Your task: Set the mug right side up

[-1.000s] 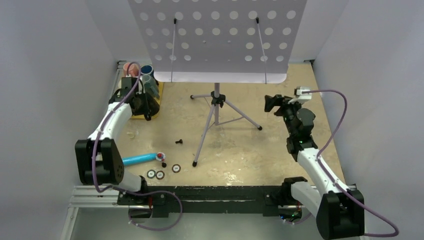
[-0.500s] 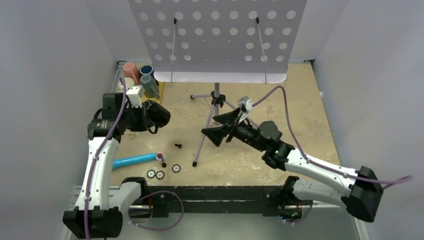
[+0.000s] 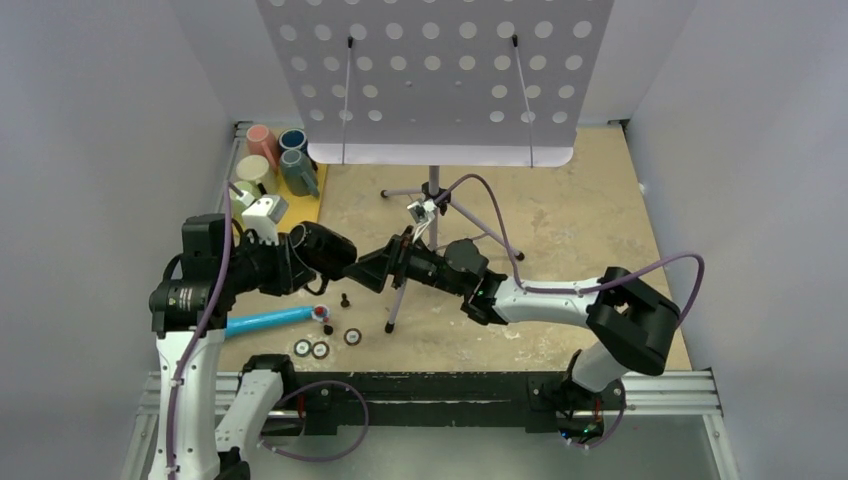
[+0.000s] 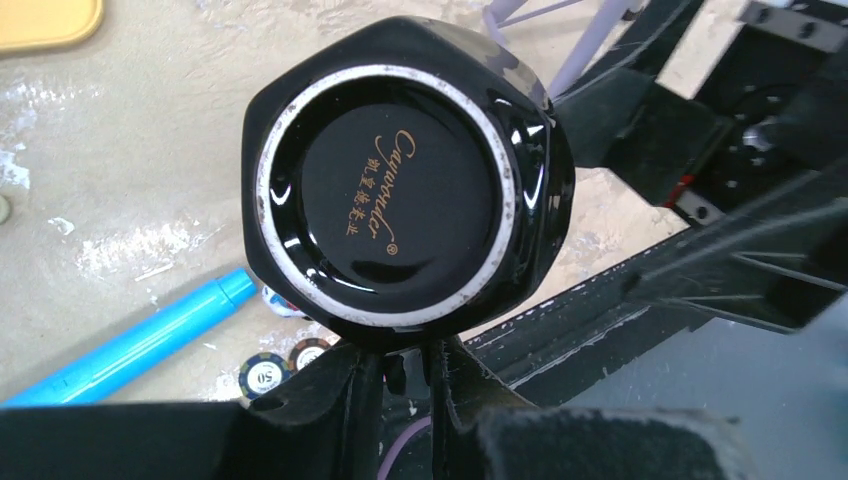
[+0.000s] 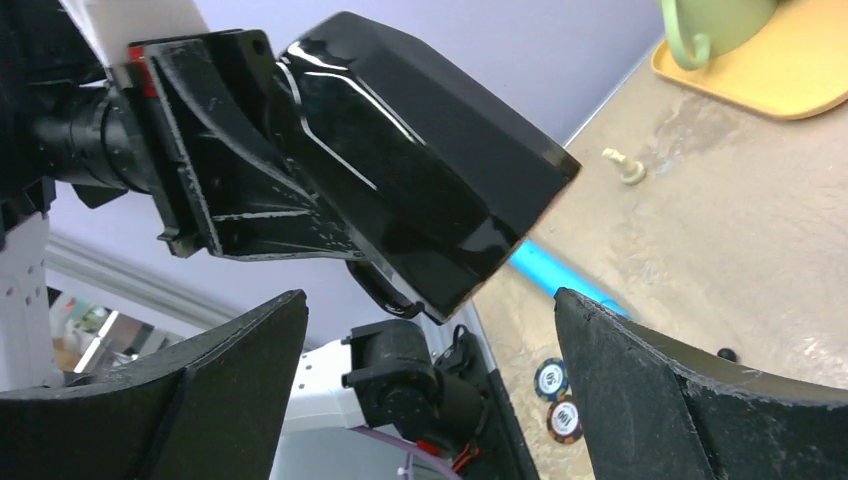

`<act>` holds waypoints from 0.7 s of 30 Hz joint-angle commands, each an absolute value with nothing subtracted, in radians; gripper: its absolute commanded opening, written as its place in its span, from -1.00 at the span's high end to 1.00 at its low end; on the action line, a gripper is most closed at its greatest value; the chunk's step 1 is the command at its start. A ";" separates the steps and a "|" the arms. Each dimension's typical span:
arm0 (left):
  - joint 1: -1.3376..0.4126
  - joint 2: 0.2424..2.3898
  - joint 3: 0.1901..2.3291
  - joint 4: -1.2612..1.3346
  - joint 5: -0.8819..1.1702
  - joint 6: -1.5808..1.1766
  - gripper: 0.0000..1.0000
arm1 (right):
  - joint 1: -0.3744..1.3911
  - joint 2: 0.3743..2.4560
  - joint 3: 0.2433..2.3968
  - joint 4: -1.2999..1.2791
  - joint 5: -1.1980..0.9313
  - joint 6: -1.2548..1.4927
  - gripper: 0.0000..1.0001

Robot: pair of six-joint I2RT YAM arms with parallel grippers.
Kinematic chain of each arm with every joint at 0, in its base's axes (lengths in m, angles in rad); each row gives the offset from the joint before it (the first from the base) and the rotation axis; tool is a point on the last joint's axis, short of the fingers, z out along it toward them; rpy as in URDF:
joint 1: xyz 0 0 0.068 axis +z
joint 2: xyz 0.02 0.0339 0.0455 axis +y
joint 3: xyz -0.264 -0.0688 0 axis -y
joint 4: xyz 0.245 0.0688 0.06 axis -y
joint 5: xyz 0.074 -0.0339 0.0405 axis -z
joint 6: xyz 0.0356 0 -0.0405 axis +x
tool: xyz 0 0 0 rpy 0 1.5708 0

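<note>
Above the table (image 3: 570,210) at centre-left, the left end effector (image 3: 300,262) has brought out the mug (image 3: 324,251), clamped and sideways, and the right end effector (image 3: 372,270) has swung across, wide open, empty, likely to regrasp.

Hidden in all views: mug (image 4: 400,195) mouth – left tool (image 4: 405,365) fingertips lost behind mug in own wrist view.
</note>
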State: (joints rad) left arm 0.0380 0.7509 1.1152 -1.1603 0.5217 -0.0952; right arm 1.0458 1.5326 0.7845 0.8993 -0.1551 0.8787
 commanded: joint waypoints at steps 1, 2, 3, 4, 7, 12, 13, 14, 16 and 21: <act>0.035 0.729 1.184 -1.101 0.609 -0.134 1.00 | 1.046 1.527 0.836 1.023 -0.195 0.990 -0.97; 0.035 0.730 1.180 -1.094 0.616 -0.139 1.00 | 1.046 1.531 0.841 1.023 -0.202 0.995 -0.97; 0.035 0.731 1.175 -1.086 0.626 -0.144 1.00 | 1.046 1.540 0.844 1.036 -0.212 1.001 -0.97; 0.035 0.733 1.170 -1.080 0.642 -0.150 1.00 | 1.046 1.552 0.846 1.065 -0.226 1.011 -0.97; 0.033 0.739 1.161 -1.073 0.710 -0.168 1.00 | 1.046 1.609 0.872 1.164 -0.274 1.069 -0.86; 0.031 0.729 1.170 -1.066 0.824 -0.203 1.00 | 1.046 1.680 0.927 1.327 -0.360 1.137 -0.16; 0.031 0.727 1.170 -1.072 0.834 -0.198 1.00 | 1.046 1.671 0.923 1.336 -0.360 1.133 0.06; 0.031 0.724 1.168 -1.080 0.840 -0.193 1.00 | 1.046 1.657 0.913 1.331 -0.354 1.121 0.34; 0.031 0.721 1.155 -1.099 0.843 -0.163 1.00 | 1.048 1.608 0.882 1.305 -0.327 1.081 0.75; 0.031 0.733 1.144 -1.151 0.608 -0.061 -0.78 | 1.071 1.422 0.826 0.997 -0.231 0.850 1.00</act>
